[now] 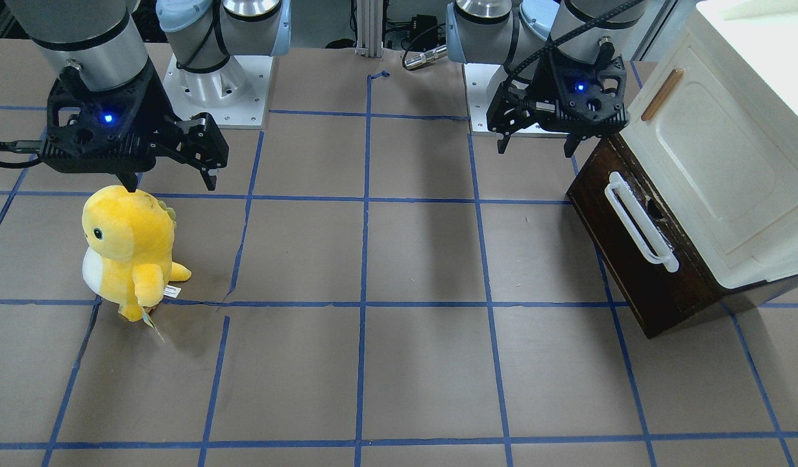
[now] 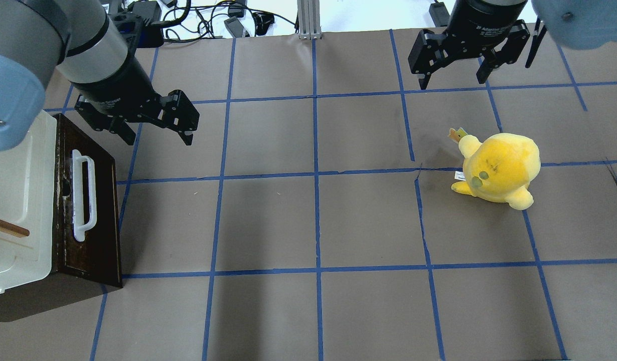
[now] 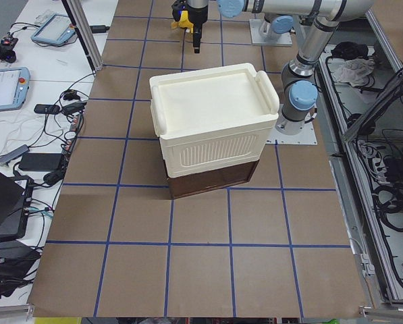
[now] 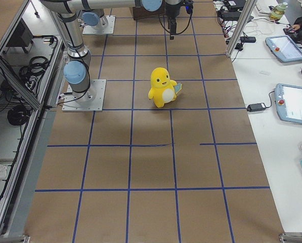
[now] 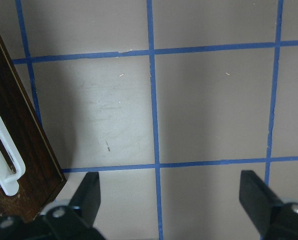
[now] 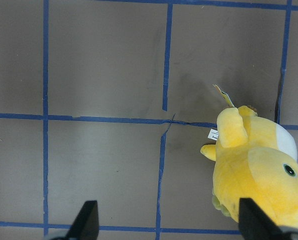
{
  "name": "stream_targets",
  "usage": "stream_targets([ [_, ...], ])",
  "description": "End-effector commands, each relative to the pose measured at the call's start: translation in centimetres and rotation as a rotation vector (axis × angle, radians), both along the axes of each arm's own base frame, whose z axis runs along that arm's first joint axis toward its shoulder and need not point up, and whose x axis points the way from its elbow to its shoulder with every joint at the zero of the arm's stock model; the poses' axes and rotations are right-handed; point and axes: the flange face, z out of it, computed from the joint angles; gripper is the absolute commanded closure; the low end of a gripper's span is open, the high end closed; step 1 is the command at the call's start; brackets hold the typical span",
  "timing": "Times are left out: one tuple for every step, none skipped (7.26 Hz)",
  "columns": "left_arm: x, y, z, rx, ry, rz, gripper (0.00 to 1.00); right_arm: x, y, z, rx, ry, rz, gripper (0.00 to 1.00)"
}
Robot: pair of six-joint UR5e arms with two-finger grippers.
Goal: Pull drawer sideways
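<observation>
The left arm [image 2: 95,47] and right arm [image 1: 81,32] were silver-grey tubes with pale blue caps [image 2: 7,100]. The left gripper [image 1: 535,146] and right gripper [image 1: 170,181] were black, each with a blue light [image 1: 107,118]. A black cable [image 1: 0,154] trailed from one; white plates [image 1: 250,84] showed screws.

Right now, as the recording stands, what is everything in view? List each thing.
drawer: 1, dark brown front, under the cabinet, on the robot's left
bar handle: 1, white, on the drawer front
cabinet: 1, cream-white, above the drawer
door handle: 1, tan wood, on the cabinet
plush dinosaur: 1, yellow, white belly, upright on the robot's right
table: 1, brown cover, blue tape grid
left gripper: 1, black, open, empty, beside the drawer
right gripper: 1, black, open, empty, near the plush dinosaur
</observation>
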Motion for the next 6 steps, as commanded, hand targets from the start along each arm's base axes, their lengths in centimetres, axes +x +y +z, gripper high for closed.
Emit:
stream_targets([
  [0.1, 0.1, 0.1, -0.004, -0.004, 0.001, 0.00, 0.0, 0.0, 0.0, 0.000, 0.000, 0.000, 0.00],
  [0.3, 0.0, 0.1, -0.006, -0.006, 0.004, 0.00, 0.0, 0.0, 0.0, 0.000, 0.001, 0.000, 0.00],
  [0.6, 0.1, 0.9, -0.021, -0.019, 0.008, 0.00, 0.0, 0.0, 0.0, 0.000, 0.000, 0.000, 0.00],
  [1.7, -0.8, 0.5, -0.029, -0.015, 0.033, 0.00, 0.0, 0.0, 0.0, 0.000, 0.001, 0.000, 0.00],
  [1.8, -1.2, -0.3, -0.018, -0.001, 0.037, 0.00, 0.0, 0.0, 0.0, 0.000, 0.000, 0.000, 0.00],
  [1.8, -1.2, 0.2, -0.026, -0.003, 0.037, 0.00, 0.0, 0.0, 0.0, 0.000, 0.001, 0.000, 0.00],
])
